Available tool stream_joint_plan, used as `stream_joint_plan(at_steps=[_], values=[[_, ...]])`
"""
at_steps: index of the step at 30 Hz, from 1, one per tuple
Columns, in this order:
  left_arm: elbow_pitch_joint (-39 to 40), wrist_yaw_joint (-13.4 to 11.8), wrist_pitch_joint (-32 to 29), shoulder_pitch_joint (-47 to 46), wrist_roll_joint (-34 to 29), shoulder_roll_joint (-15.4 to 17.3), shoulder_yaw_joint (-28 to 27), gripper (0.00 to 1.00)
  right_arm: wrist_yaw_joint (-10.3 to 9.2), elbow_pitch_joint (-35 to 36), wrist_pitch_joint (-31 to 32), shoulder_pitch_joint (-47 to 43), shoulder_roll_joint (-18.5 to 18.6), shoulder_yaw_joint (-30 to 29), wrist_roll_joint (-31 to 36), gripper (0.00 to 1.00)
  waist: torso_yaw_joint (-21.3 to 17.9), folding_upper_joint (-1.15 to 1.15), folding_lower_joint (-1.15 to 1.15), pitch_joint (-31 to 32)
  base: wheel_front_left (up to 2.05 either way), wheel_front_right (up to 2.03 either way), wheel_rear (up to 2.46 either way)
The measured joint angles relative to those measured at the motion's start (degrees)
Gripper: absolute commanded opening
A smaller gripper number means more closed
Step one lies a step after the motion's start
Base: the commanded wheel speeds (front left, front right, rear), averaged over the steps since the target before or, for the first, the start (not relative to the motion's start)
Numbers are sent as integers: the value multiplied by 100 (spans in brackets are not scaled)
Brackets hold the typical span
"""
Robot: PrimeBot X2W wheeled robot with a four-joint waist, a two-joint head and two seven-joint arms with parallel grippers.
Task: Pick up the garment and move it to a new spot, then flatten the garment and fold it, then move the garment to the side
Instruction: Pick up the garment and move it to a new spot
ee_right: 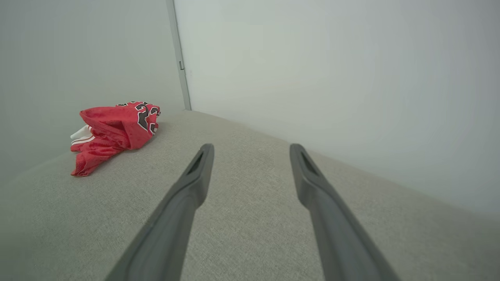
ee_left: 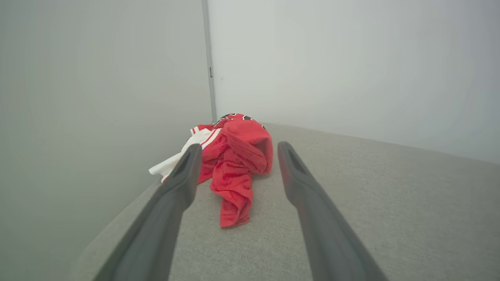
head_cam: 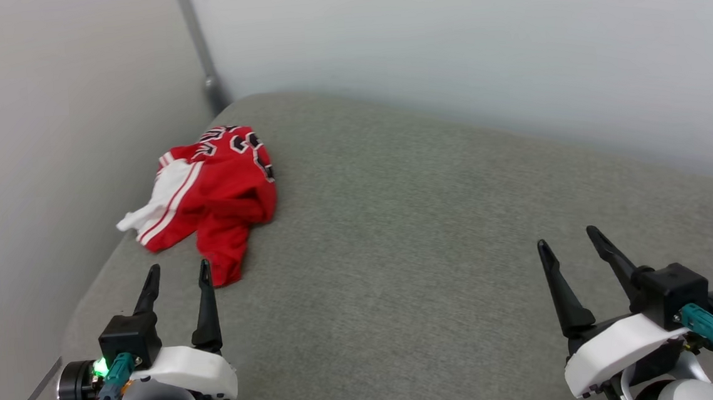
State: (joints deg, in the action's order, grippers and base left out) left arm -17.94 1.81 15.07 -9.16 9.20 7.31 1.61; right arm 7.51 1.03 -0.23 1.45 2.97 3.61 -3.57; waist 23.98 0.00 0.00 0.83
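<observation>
A crumpled red garment (head_cam: 211, 191) with a white, red-striped sleeve lies in the upper left of the head view, on a grey fabric surface (head_cam: 429, 251) near the corner where 2 pale walls meet. Black, white-outlined characters run along its top edge, too folded to read in full. At lower left, the left gripper (head_cam: 179, 266) has its 2 dark fingers spread apart and empty, tips just short of the garment's lowest fold. At lower right, the right gripper (head_cam: 567, 237) is likewise spread and empty, well apart from the garment.
</observation>
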Motion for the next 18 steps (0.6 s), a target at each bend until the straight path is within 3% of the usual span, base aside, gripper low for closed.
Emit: stream_joint_plan(at_steps=[8,18], values=[[71,-22,0,67,-2,21,-85,100,0,-107,-44,104,-1,85,-9,100,430,0,0,-48,0,0,0],[133,-57,0,48,-4,-7,-169,100,0,-181,-69,187,-1,134,-1,100,369,0,0,-112,0,0,0]])
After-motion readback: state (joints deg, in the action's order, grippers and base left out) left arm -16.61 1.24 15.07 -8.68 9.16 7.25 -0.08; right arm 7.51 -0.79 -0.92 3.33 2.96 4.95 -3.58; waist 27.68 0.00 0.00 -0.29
